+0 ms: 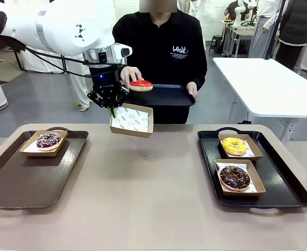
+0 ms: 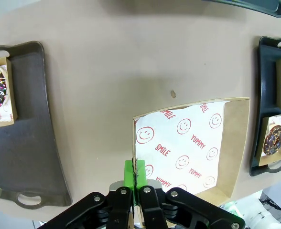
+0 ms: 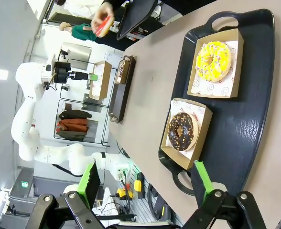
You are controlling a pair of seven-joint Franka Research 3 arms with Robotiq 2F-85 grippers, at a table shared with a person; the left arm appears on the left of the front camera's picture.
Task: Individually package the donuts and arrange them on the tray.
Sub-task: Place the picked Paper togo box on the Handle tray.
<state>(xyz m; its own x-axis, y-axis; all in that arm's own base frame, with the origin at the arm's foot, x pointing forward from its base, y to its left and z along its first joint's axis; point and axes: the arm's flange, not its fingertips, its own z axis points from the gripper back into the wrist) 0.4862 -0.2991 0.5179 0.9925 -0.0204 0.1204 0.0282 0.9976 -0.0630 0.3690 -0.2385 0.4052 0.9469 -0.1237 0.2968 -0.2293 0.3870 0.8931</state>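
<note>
- Front view: left end effector [image 1: 111,109] pinches the empty box [image 1: 132,121] aloft; person's hand [image 1: 128,76] holds the red donut [image 1: 141,84].
- Right wrist view: right end effector [image 3: 145,179] gapes, empty, well away from the chocolate donut [image 3: 181,130].

Grey floor [image 1: 49,99], white table [image 1: 268,86] behind, right

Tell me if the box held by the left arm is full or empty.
Empty: the box shows only its bare printed liner, and the person's hand holds the red donut above.
</note>
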